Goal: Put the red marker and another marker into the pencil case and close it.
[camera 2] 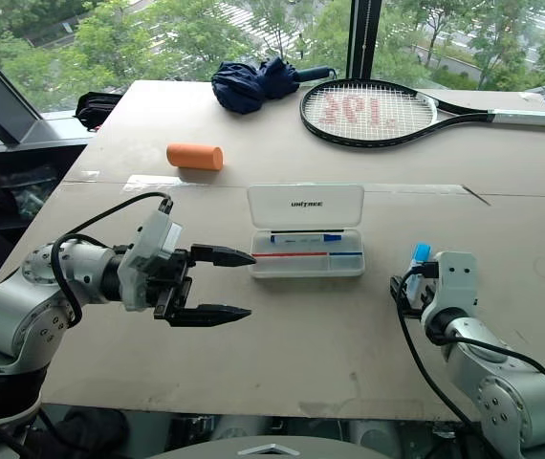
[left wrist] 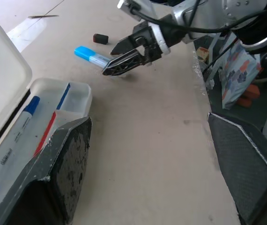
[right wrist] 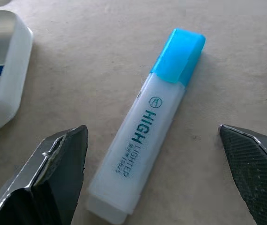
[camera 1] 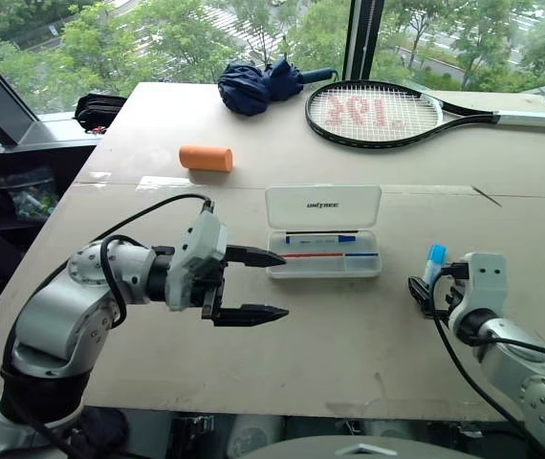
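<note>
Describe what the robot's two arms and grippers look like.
Both arms are built of rounded silver-grey metallic segments with black joints, each trailed by a looping black cable. The left gripper has a pale grey block housing and two pointed black fingers. The right gripper has the same ribbed black fingers and a white wrist housing.

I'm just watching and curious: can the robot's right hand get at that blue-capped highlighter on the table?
Probably yes. The right gripper hangs open right over the highlighter, one finger on each side, and the pen lies alone on bare table, apart from the pencil case. Nothing stands between them.
</note>
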Robot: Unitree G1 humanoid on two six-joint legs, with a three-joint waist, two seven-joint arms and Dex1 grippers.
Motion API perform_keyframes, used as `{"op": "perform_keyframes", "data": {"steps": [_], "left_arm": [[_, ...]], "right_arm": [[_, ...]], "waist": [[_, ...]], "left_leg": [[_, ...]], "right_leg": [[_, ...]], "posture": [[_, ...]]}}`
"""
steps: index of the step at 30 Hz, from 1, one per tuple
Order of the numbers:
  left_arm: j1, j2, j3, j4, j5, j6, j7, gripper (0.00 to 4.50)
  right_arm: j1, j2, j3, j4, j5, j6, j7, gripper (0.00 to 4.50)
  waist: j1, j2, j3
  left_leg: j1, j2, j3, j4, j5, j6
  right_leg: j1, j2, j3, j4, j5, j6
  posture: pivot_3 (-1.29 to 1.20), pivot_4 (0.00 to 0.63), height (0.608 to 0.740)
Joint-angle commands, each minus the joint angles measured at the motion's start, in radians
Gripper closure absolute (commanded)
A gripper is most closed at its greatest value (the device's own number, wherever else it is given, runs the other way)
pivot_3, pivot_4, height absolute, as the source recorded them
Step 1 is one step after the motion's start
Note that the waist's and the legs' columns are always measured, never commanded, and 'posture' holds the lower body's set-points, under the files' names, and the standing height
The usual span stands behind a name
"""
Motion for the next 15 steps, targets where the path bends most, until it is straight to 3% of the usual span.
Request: {"op": "perform_keyframes", "data": {"steps": [1, 6, 9, 11, 15], "left_arm": [[0.038, 0.018, 0.046, -0.071, -0.035, -0.010, 0.062, 0.47], [0.090, 0.034, 0.061, -0.100, -0.050, -0.031, 0.090, 0.47], [0.114, 0.038, 0.063, -0.106, -0.054, -0.041, 0.108, 0.47], [0.125, 0.036, 0.064, -0.115, -0.068, -0.037, 0.129, 0.47], [0.182, 0.028, 0.112, -0.137, -0.117, -0.033, 0.169, 0.47]], "right_arm": [[-0.041, 0.016, 0.024, 0.073, -0.084, 0.073, -0.055, 0.51], [-0.051, 0.029, 0.049, 0.068, -0.141, 0.111, -0.052, 2.65], [-0.041, -0.028, 0.067, 0.045, -0.149, 0.106, 0.002, 3.85], [-0.039, -0.114, 0.057, 0.026, -0.100, 0.073, 0.131, 3.84], [-0.052, -0.452, 0.050, 0.031, -0.018, -0.189, 0.630, 3.84]], "waist": [[-0.001, -0.002, -0.001], [-0.006, -0.006, -0.005], [-0.004, -0.007, -0.005], [-0.002, -0.006, -0.005], [-0.006, 0.000, 0.000]], "left_leg": [[0.000, 0.000, 0.000, 0.000, 0.000, 0.000], [0.002, 0.000, 0.001, 0.000, 0.000, 0.000], [0.002, 0.000, 0.001, 0.000, 0.000, 0.000], [0.002, -0.001, 0.001, 0.000, 0.000, 0.000], [0.001, -0.001, 0.002, 0.000, -0.001, 0.001]], "right_leg": [[0.000, 0.000, -0.001, 0.000, 0.000, 0.000], [0.001, 0.001, -0.001, 0.000, 0.000, 0.000], [0.002, 0.001, -0.001, 0.000, 0.000, 0.000], [0.002, 0.001, -0.001, 0.000, 0.000, 0.000], [0.002, 0.000, -0.001, -0.002, 0.001, 0.002]], "posture": [[0.00, 0.150, 0.730], [0.00, 0.150, 0.730], [0.00, 0.150, 0.730], [0.00, 0.150, 0.730], [0.00, 0.150, 0.730]]}}
